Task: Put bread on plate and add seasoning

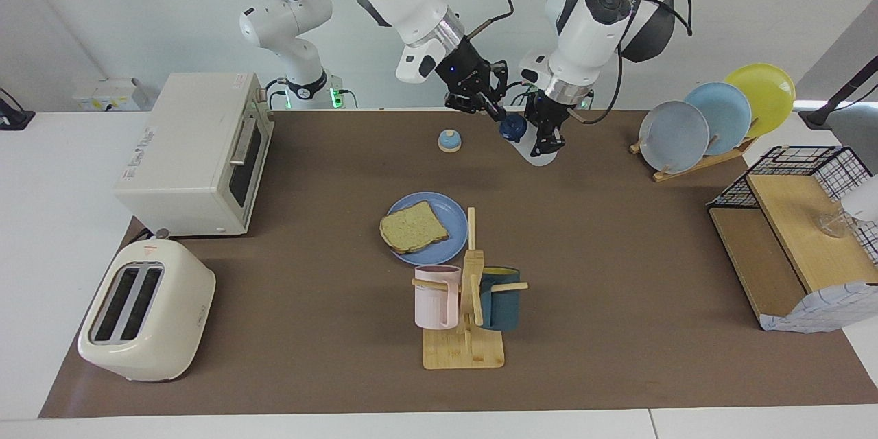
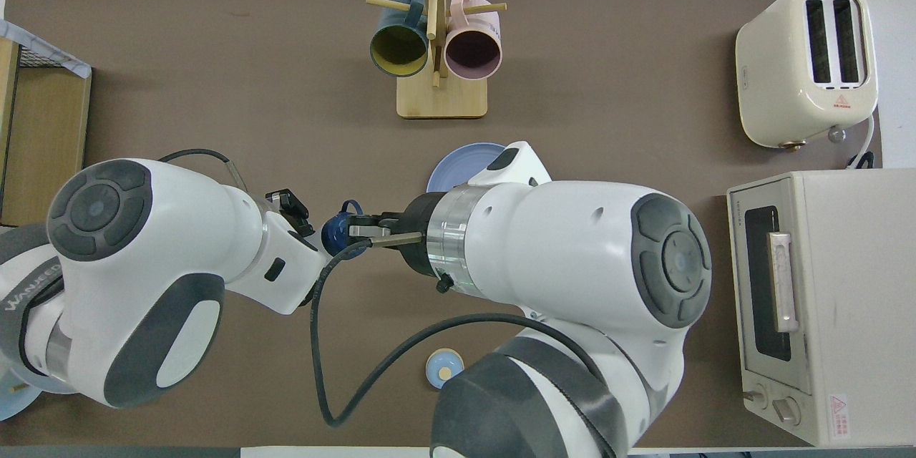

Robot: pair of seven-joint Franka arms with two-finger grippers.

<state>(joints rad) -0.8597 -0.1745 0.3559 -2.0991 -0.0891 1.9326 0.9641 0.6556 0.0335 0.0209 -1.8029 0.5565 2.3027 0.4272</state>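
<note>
We hold the seasoning bottle (image 1: 534, 144), a small translucent white plastic bottle with a navy cap (image 1: 512, 127) that carries a loop, tilted in the air over the robots' edge of the brown mat, cap pointing toward the right arm's end of the desk. It looks light and stiff, though thin plastic may give a little under a hard squeeze and its smooth wall could slip. Our left end effector (image 1: 545, 140) is clamped on the bottle's body, which seems the safest place to hold it. Our right end effector (image 1: 495, 113) has its fingertips closed at the cap, apparently gripping it; we judge the cap is small, so the hold there should be precise and the pull or twist gentle.

The slice of toast (image 1: 413, 227) already lies on the medium-blue plate (image 1: 449, 206), near the middle of the desk. The toast is light and crumbly and needs no further handling.

Around the plate: a wooden mug tree (image 1: 466, 329) with a pink mug (image 1: 436, 296) and a teal mug (image 1: 501, 298) stands just beside it, farther from the robots, and its pegs rise above plate level. A small blue-domed bell (image 1: 449, 140) sits nearer the robots. Open mat lies between the bottle and the plate, so carrying it over looks unobstructed.
</note>
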